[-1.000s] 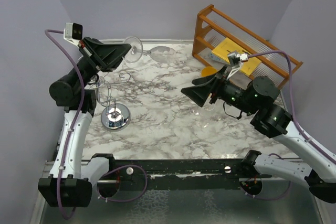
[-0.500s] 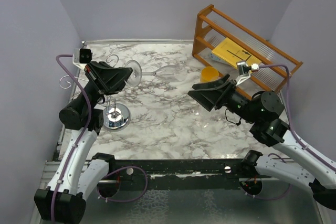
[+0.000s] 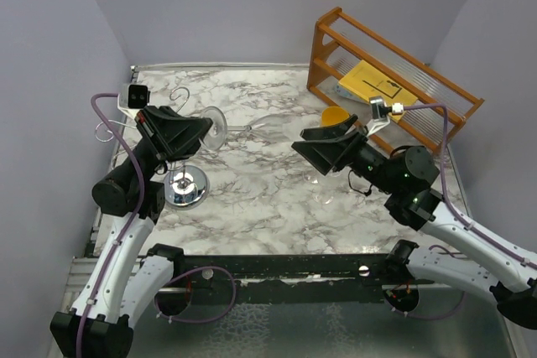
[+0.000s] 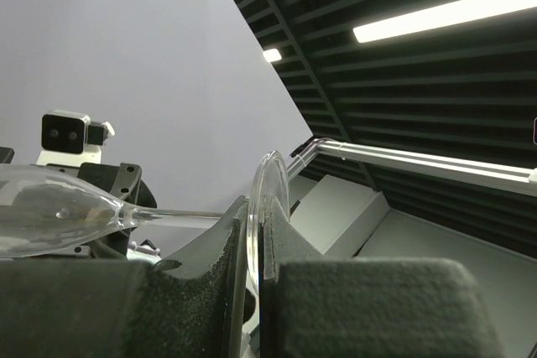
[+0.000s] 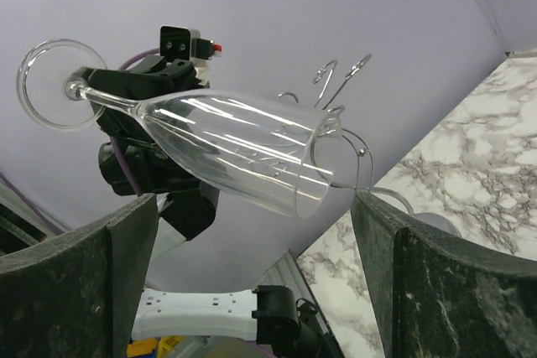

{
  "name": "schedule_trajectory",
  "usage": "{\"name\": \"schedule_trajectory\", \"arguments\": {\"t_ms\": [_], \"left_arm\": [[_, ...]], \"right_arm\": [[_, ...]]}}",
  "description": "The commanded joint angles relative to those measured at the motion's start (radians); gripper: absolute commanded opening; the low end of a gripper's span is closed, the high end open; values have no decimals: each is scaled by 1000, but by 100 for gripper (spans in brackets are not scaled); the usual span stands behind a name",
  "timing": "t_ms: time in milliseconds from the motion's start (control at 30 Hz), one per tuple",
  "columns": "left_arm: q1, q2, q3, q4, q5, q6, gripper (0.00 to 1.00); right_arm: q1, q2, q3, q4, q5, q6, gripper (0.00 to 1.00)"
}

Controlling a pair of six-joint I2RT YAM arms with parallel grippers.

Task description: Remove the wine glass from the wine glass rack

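Note:
The clear wine glass (image 3: pixel 252 126) lies roughly level in the air above the marble table, off the rack, with its bowl toward the right. My left gripper (image 3: pixel 204 132) is shut on its round foot (image 4: pixel 268 199), pinched edge-on between the black pads; the bowl (image 4: pixel 46 215) runs off to the right. The wine glass rack (image 3: pixel 185 188) stands below on its chrome base, its curled wire arms (image 3: pixel 109 130) bare. My right gripper (image 3: pixel 309 150) is open, facing the bowl's mouth (image 5: pixel 315 165). The wine glass (image 5: pixel 226 144) hangs beyond and above its fingers (image 5: pixel 84 282), untouched.
An orange-brown wooden slatted shelf (image 3: pixel 419 69) stands at the back right with a yellow card (image 3: pixel 376 85) on it. An orange cup (image 3: pixel 336 115) sits on the table just behind my right gripper. Lilac walls close in on the left, back and right.
My left arm has carried the glass from the back left forward and down, clear of the rack's arms. My right gripper has swung slightly left toward the bowl.

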Motion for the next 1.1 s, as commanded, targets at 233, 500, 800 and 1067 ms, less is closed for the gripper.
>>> {"name": "schedule_trajectory", "arguments": {"t_ms": [233, 500, 800, 1067], "left_arm": [[-9, -6, 25, -28, -34, -299, 0], [-9, -42, -1, -45, -84, -338, 0], [-9, -70, -25, -51, -104, -364, 0], [-9, -72, -31, -64, -102, -364, 0]], "right_arm": [[6, 49, -70, 436, -253, 40, 78], [6, 49, -136, 675, -384, 8, 70], [6, 87, -102, 768, -481, -61, 54], [6, 113, -37, 752, -541, -100, 27]]}}
